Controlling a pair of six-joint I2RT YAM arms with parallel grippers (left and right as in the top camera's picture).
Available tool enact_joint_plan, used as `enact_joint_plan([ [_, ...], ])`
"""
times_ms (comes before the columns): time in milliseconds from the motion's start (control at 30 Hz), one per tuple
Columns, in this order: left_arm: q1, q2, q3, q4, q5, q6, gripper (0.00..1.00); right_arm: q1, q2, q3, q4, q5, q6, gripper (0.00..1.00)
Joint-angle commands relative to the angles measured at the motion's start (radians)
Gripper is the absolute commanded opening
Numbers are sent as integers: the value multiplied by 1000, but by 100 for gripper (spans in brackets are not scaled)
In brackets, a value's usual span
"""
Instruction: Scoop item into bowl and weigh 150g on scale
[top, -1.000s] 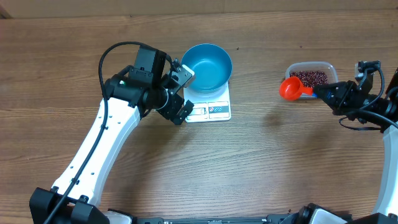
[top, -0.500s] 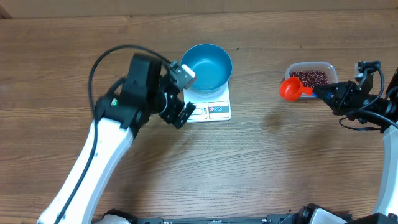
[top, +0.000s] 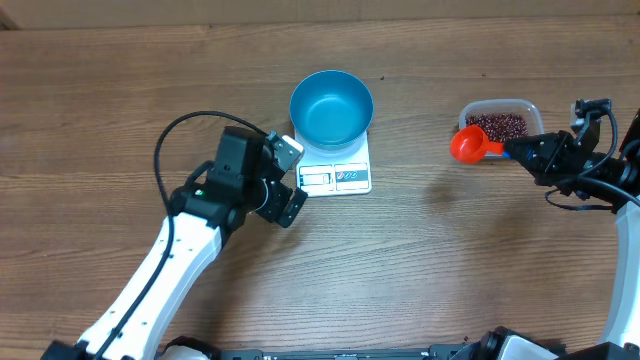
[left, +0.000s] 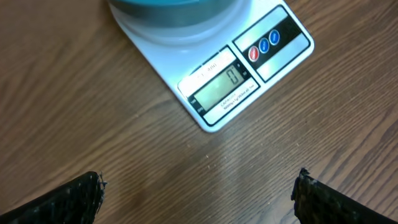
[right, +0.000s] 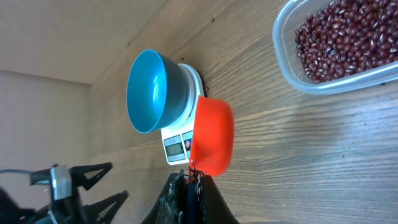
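The empty blue bowl (top: 332, 107) stands on the white scale (top: 336, 176), whose display (left: 225, 87) reads zero. My left gripper (top: 290, 178) hovers open just left of the scale's panel end, with only bare wood between its fingertips (left: 198, 186). The beans (top: 500, 124) lie in a clear tub (top: 530, 108) at the right. My right gripper (top: 515, 150) is shut on the handle of an orange-red scoop (top: 465, 143), held beside the tub's left end. The overhead view shows no beans in the scoop. The right wrist view shows the scoop (right: 212, 138), bowl (right: 149, 90) and beans (right: 339, 37).
The wooden table (top: 450, 260) carries nothing else that I see. A black cable (top: 170, 140) loops out from my left arm. My right arm and its cables sit at the table's right edge (top: 600, 180).
My left arm has drawn back from the bowl's left rim, down and left, to beside the scale's panel end, still open. The right arm and scoop have not moved.
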Motion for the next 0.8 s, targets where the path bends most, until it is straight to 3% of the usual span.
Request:
enact_joint_plan([
  [0, -2, -14, -2, 14, 62, -1, 100, -4, -5, 26, 0, 3, -9, 4],
  [367, -1, -160, 63, -118, 48, 0, 100, -4, -5, 26, -3, 3, -8, 4],
  [767, -1, -222, 84, -130, 38, -1, 100, -4, -5, 26, -2, 3, -9, 4],
])
